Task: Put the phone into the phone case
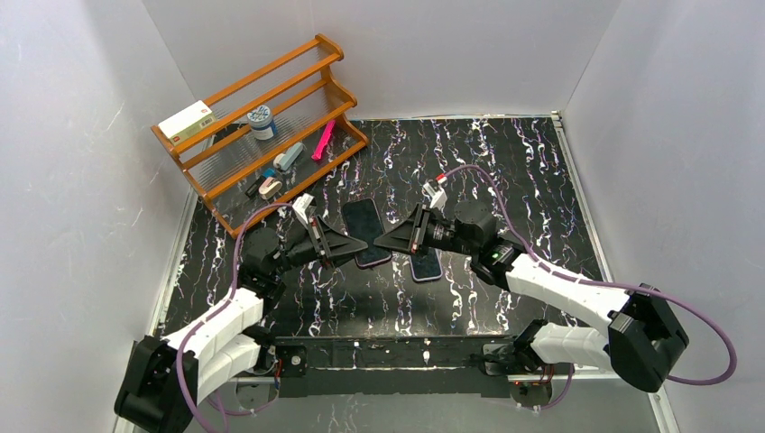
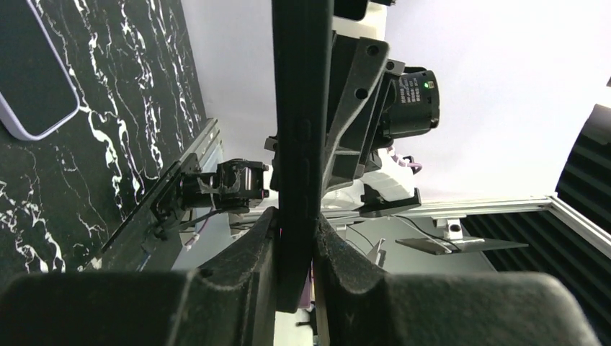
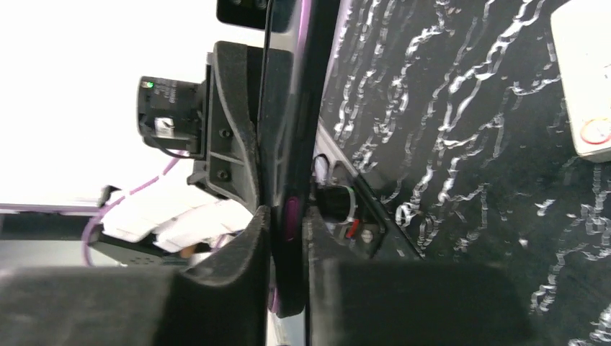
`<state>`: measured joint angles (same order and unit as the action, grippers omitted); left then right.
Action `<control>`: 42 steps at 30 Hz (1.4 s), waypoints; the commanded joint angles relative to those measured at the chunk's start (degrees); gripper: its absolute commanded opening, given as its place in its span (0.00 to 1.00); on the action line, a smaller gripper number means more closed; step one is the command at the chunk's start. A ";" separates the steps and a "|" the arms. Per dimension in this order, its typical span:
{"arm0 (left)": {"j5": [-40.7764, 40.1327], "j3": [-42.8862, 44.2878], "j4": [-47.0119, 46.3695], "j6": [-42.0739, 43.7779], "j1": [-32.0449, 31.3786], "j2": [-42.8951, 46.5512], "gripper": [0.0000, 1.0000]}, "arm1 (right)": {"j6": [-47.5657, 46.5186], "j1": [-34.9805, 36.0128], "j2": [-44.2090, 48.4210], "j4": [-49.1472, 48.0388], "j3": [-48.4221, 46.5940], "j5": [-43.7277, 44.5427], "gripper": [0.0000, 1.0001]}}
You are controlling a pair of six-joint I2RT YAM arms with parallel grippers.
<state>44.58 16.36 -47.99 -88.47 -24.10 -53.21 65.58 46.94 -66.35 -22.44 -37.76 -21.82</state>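
A dark slab with a purple edge (image 1: 364, 221) is held off the black marbled table by both grippers at its near end. It looks like the phone with a purple case, but I cannot tell how they sit together. My left gripper (image 1: 361, 246) is shut on it; in the left wrist view (image 2: 294, 231) the slab (image 2: 299, 108) stands edge-on between the fingers. My right gripper (image 1: 380, 242) is shut on the same slab (image 3: 311, 72), pinching at a purple side button, as its wrist view (image 3: 288, 231) shows. A second lilac-rimmed slab (image 1: 426, 264) lies flat under the right gripper and also shows in the left wrist view (image 2: 32, 72).
A wooden rack (image 1: 262, 117) stands at the back left, holding a white box, a small tin, a pink item and a stapler. White walls close in the table on three sides. A white object (image 3: 585, 86) lies on the table in the right wrist view.
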 commanded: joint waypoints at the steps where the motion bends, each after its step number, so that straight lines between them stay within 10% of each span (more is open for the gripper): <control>1: 6.06 4.58 -3.45 1.10 -0.02 0.22 0.14 | 1.95 -0.38 -1.22 -5.95 -1.00 -3.02 0.07; 6: 4.12 3.89 0.27 1.44 -0.07 2.39 0.39 | 9.05 -1.03 1.06 -10.95 3.76 3.60 0.01; 15: 0.17 2.25 2.80 0.71 -0.07 4.61 0.46 | 14.58 -1.23 1.07 -14.30 7.03 9.41 0.01; 25: 0.01 1.40 9.82 2.90 -0.07 5.45 0.00 | 16.12 -1.23 1.11 -14.43 9.25 13.93 0.01; 31: -5.55 12.85 47.49 24.35 -0.07 5.72 0.00 | 12.95 -1.33 -1.23 -15.44 7.13 9.38 0.15; 34: -5.82 15.93 52.95 28.57 -0.07 4.35 0.00 | 11.52 -1.39 -3.04 -15.84 5.11 5.45 0.20; 37: -5.63 17.08 52.80 27.81 -0.07 4.36 0.00 | 12.44 -1.32 -3.95 -17.67 5.07 4.00 0.05; 42: -5.45 16.93 49.53 22.40 -0.07 7.10 0.39 | 13.63 -1.41 -2.16 -17.45 6.49 7.00 0.01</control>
<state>38.61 32.40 -0.89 -66.39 -24.12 -48.82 79.88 46.35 -70.46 -37.63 -30.13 -18.20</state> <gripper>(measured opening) 0.291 0.215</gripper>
